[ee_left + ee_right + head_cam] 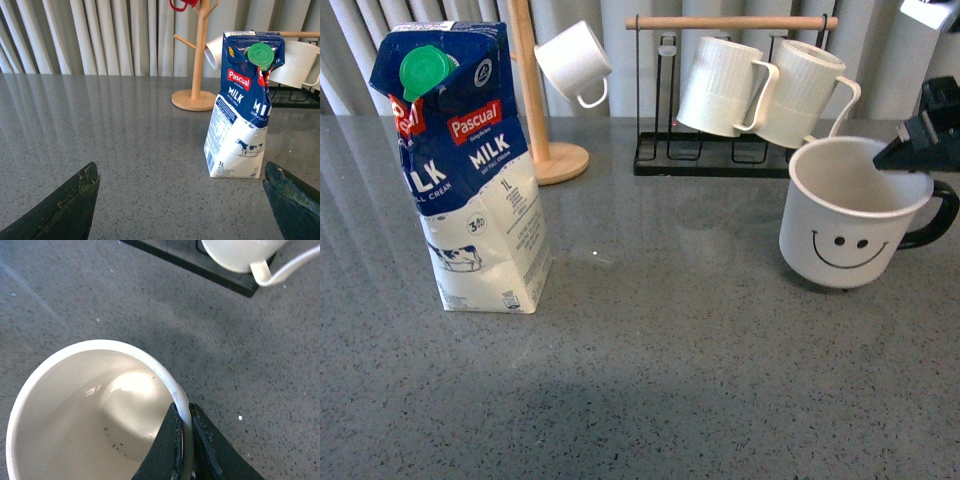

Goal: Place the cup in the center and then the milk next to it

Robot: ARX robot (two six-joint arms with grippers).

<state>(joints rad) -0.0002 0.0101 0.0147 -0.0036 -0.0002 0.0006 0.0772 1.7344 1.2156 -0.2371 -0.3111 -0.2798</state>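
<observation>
1. Pinching the rim of the cup [75, 430], the right gripper [182, 416] has one finger inside the wall and one outside, clenched on the white edge close to the black handle.
2. From the front view the cup [845, 215] is at the right of the table [670, 400], its smiley face towards the camera, just in front of the black rack [720, 160] that holds two ribbed mugs [720, 85]. It leans slightly, and I cannot tell whether its base touches the table or hangs just clear of it.
3. Across the table the left gripper [181, 172] is spread wide and holds nothing. It faces the milk [242, 110], which stands upright at the left, near the wooden mug tree [535, 90] and well apart from the cup.
4. I judge that the first step is in hand: the cup is grasped but not yet in the centre, and the grey stretch between carton and cup is bare.
5. The next move calls for carrying the cup leftward to that bare middle. A one-sided rim pinch may let it swing, so it needs to travel level and be set down flat before the fingers let go, with room left beside it for the carton
</observation>
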